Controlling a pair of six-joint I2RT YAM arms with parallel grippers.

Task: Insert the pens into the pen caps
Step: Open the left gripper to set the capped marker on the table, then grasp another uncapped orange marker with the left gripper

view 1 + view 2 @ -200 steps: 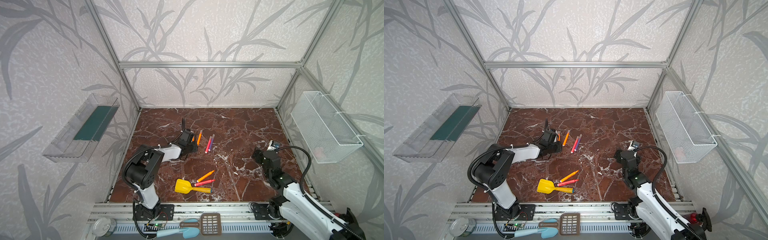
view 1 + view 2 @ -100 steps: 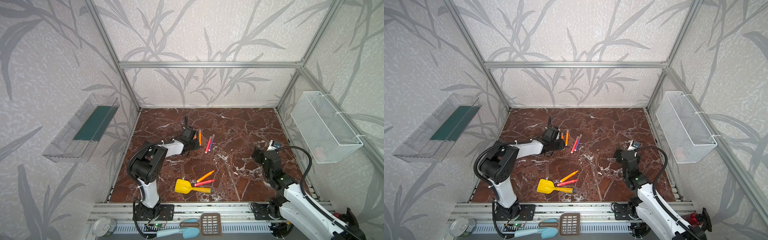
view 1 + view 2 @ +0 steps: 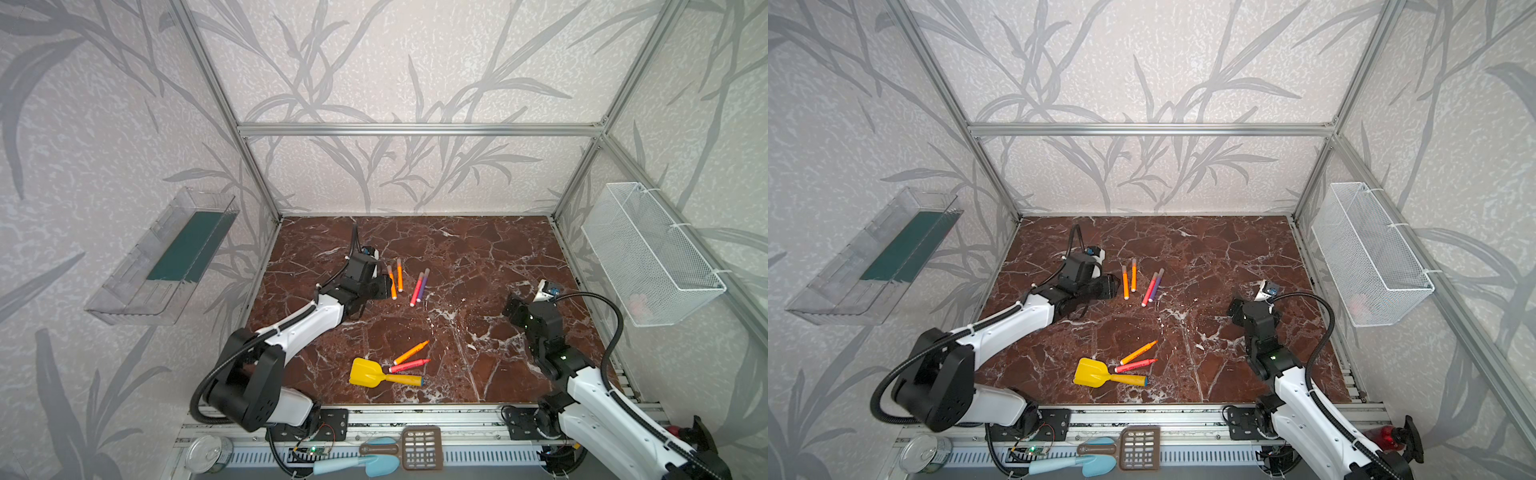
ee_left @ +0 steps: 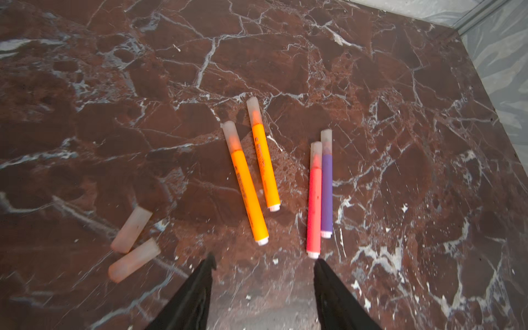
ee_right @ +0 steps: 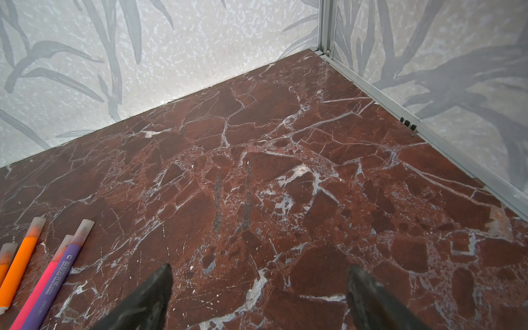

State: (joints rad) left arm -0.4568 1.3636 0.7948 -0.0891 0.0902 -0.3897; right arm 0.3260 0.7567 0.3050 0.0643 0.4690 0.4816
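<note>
left gripper (image 4: 264, 260) jaws apart, empty, by four capped pens (image 4: 248, 183) mid-table | right gripper (image 5: 260, 274) jaws apart, empty | two loose caps (image 4: 131, 230)

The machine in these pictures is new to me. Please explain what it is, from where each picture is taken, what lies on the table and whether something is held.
These are two robot arms, the left arm and the right arm, fixed at the near edge of a marble table. Both top views look down from two cameras overhead. Each close picture comes from a camera on an arm's wrist. The black points there are the left gripper and the right gripper, both open and empty. On the table lie four capped pens: two orange pens, a pink-red pen and a purple pen. There are also two loose caps, and two uncapped pens beside a yellow toy shovel.
</note>
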